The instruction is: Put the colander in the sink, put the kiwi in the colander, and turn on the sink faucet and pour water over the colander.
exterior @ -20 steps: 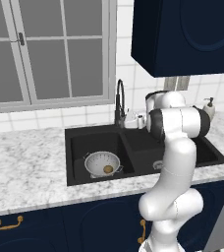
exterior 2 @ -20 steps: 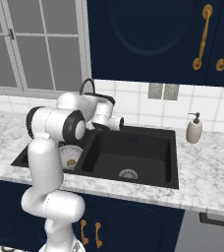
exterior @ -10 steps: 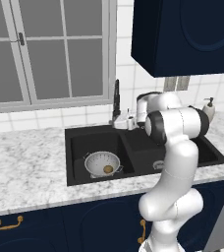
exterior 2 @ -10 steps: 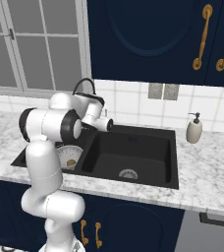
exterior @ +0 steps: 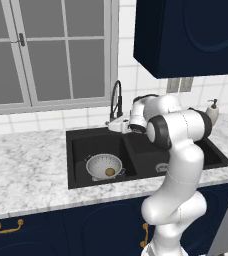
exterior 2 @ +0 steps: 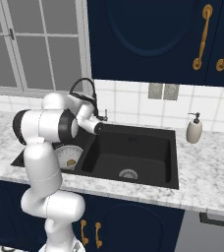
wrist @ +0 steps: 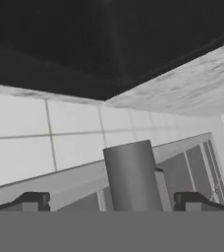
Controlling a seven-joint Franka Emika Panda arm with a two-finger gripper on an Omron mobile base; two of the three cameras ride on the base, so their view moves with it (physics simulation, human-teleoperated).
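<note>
Kiwi point(exterior: 109, 172) seen inside colander point(exterior: 104, 165), colander set in left basin of black sink point(exterior: 136, 136), pincer point(exterior: 111, 124) held beside sink faucet point(exterior: 116, 100), fingers spread around a grey post point(wrist: 130, 175)

Sink point(exterior: 81, 172) matte black; faucet point(exterior: 116, 102) black w/ coiled spout. Colander point(exterior: 104, 165) silver-grey, dotted w/ holes; kiwi point(exterior: 110, 172) brown-yellow. Desk point(exterior: 26, 170) white-grey marble. Cabinets point(exterior: 186, 35) navy, gold handles point(exterior 2: 201, 37). Soap dispenser point(exterior 2: 194, 129) beige. Wall tiles point(exterior 2: 128, 103) white.

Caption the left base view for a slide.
Tool reaches the sink faucet; kiwi sits in colander.
</note>
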